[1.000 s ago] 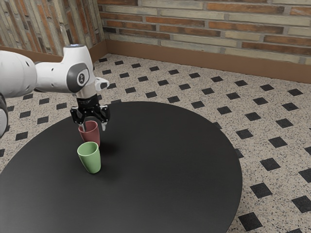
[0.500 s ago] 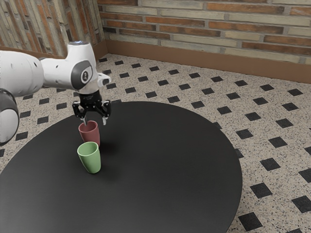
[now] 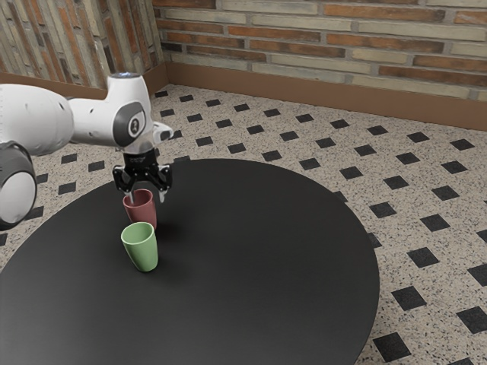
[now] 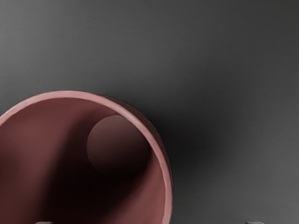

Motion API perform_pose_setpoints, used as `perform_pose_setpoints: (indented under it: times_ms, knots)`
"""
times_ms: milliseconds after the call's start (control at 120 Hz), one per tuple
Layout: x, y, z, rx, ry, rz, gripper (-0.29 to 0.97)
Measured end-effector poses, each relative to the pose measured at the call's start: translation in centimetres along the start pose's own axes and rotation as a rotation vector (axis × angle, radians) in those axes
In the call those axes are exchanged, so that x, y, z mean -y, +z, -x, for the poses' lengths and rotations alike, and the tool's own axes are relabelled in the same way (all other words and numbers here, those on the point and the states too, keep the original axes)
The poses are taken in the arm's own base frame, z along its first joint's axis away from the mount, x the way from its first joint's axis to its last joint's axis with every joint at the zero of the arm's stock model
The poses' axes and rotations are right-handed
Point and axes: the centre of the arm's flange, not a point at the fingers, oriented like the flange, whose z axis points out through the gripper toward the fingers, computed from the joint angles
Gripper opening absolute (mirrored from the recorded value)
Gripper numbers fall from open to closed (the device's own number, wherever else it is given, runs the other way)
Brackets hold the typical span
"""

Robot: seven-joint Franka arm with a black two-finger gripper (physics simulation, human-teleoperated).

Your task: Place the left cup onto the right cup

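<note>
Your hand (image 3: 143, 196), wide open and empty, has dipped back toward the red cup (image 3: 141, 214), standing ungrasped on the surface (image 3: 266, 251) just behind the green cup (image 3: 140, 247), so lifting remains ahead.

Exterior cam's up high, angled down over the table (image 3: 266, 258); wrist cam's right above the red cup (image 4: 46, 163), which both share.

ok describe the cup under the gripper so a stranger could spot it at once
On the round black table, two cups stand toward the exterior view's left. Yours is the farther one, just below the open gripper. It is the red cup; the green cup stands nearer the camera.
</note>
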Motion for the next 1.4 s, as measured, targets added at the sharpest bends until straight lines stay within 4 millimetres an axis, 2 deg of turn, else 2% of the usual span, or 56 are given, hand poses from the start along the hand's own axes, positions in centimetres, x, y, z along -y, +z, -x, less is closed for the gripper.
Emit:
perform_pose_setpoints:
  times_ms: [525,742,875,1133,1400]
  knots:
    - [-0.2,2.7,-0.7,-0.024,-0.005,-0.01,0.5]
    - [-0.2,3.2,-0.9,-0.039,-0.009,-0.006,0.47]
    - [-0.3,3.1,-1.0,-0.044,-0.009,-0.004,0.37]
    - [-0.3,3.3,-1.0,-0.045,-0.013,-0.003,0.04]
    - [-0.2,3.5,-0.8,-0.036,-0.017,-0.006,-0.07]
